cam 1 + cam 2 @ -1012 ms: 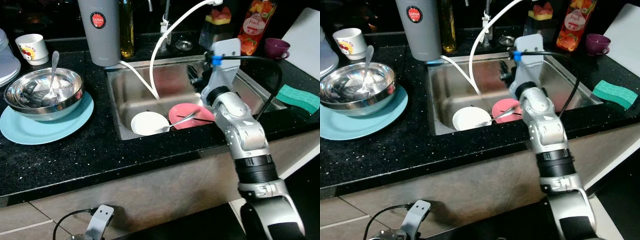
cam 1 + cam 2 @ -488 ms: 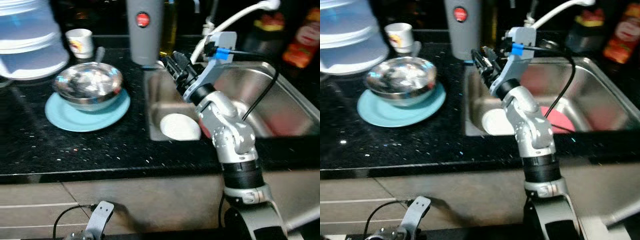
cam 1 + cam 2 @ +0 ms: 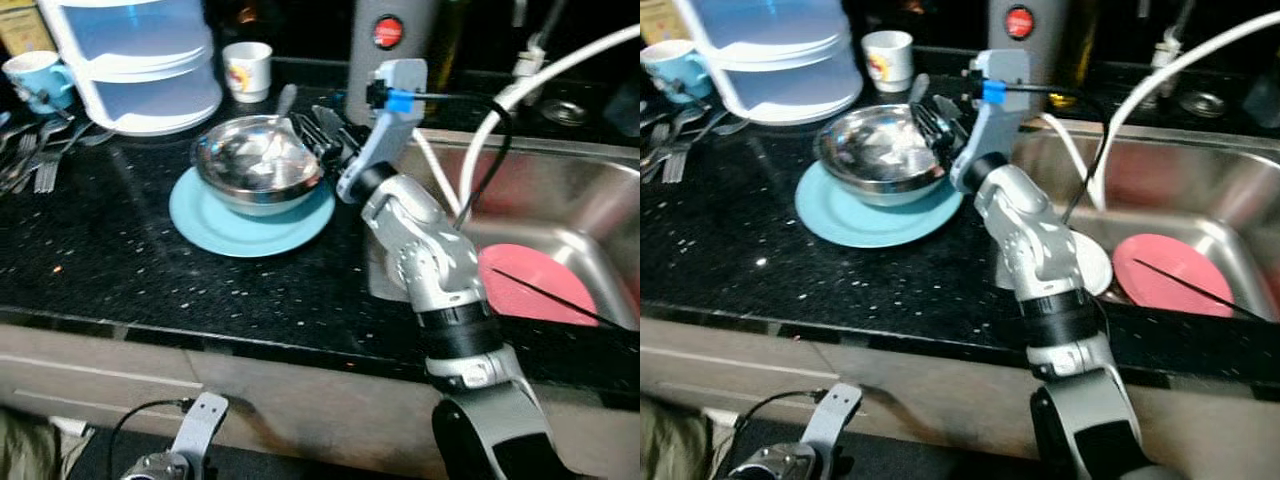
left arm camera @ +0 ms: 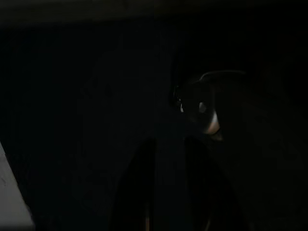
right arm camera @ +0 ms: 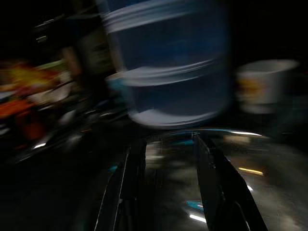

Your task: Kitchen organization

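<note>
My right pincer [image 3: 322, 130], out over the sink [image 3: 560, 185] a second ago, has swung across to the steel bowl [image 3: 255, 163], fingers narrowly parted at its rim; the bowl sits on a blue plate [image 3: 245, 210] on the black speckled surface [image 3: 120, 270], a pink plate [image 3: 535, 285] lying in the sink

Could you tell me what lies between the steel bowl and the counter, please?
A light blue plate lies between them. In both eye views the steel bowl sits on that plate, and the plate rests flat on the black counter.
</note>
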Tool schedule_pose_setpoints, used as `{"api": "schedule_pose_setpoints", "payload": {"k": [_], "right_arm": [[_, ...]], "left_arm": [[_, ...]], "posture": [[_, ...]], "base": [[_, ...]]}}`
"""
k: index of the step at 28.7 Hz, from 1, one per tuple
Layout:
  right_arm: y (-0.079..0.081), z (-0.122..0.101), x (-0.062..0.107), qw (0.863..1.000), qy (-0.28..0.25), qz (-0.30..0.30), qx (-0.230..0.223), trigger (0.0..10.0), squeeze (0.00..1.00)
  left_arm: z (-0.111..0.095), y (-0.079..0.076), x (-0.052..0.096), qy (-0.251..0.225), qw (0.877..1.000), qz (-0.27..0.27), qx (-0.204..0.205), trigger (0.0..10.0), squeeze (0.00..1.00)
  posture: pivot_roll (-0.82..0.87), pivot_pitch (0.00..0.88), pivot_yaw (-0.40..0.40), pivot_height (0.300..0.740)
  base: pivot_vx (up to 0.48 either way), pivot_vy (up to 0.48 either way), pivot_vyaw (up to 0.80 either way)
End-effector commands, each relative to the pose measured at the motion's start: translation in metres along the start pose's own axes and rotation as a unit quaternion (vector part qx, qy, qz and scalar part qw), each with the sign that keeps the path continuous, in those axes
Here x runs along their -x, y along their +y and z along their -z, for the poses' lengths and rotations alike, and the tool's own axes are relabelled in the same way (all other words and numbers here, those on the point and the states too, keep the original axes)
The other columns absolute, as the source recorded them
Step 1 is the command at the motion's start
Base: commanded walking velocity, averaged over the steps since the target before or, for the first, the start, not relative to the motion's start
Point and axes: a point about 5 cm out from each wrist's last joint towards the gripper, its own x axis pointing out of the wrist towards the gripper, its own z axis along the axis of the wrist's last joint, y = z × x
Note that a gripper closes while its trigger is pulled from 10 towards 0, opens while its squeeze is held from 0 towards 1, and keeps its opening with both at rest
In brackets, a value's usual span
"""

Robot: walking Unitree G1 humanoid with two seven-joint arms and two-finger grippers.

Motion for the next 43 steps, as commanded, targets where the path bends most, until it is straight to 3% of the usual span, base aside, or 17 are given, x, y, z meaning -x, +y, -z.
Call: {"api": "schedule_pose_setpoints", "payload": {"k": [1,6,11,18,24,31,34,43], "right_arm": [[0.003,0.003,-0.005,1.0,0.018,0.003,0.021,10.0,0.0],[0.003,0.011,-0.01,0.997,0.049,0.021,0.055,10.0,0.0],[0.0,0.011,-0.014,0.996,0.056,0.045,0.059,10.0,0.0],[-0.012,0.001,-0.017,0.994,0.043,0.085,0.058,10.0,0.0],[-0.022,-0.007,-0.021,0.988,0.043,0.122,0.083,10.0,0.0],[-0.052,-0.007,-0.025,0.968,0.093,0.197,0.123,10.0,0.0],[-0.082,-0.013,-0.016,0.949,0.12,0.256,0.137,10.0,0.0],[-0.121,-0.03,0.004,0.92,0.148,0.325,0.16,10.0,0.0]], "left_arm": [[0.01,-0.001,-0.001,0.014,1.0,-0.001,0.002,10.0,0.0],[0.01,-0.001,-0.001,0.014,1.0,-0.003,0.002,10.0,0.0],[0.01,-0.001,-0.001,0.013,1.0,-0.003,0.003,10.0,0.0],[0.01,-0.001,-0.001,0.012,1.0,-0.004,0.004,10.0,0.0],[0.009,-0.001,-0.001,0.006,1.0,-0.008,0.009,10.0,0.0],[0.007,-0.003,-0.002,0.003,1.0,-0.008,0.01,10.0,0.0],[0.007,-0.004,-0.002,0.002,1.0,-0.006,0.013,10.0,0.0],[0.009,-0.007,-0.003,0.002,1.0,0.0,0.014,10.0,0.0]], "posture": [[0.08,0.08,-0.049,0.74],[0.08,0.085,-0.052,0.74],[0.08,0.087,-0.053,0.74],[0.08,0.092,-0.053,0.74],[0.08,0.096,-0.054,0.74],[0.08,0.104,-0.064,0.74],[0.08,0.112,-0.07,0.74],[0.06,0.13,-0.072,0.74]], "base": [[0.0,0.0,0.79],[0.0,0.0,0.79],[0.0,0.0,0.72],[0.0,0.0,0.0],[0.0,0.0,0.0],[0.0,0.0,0.0],[0.0,0.0,0.0],[0.0,0.0,0.0]]}}
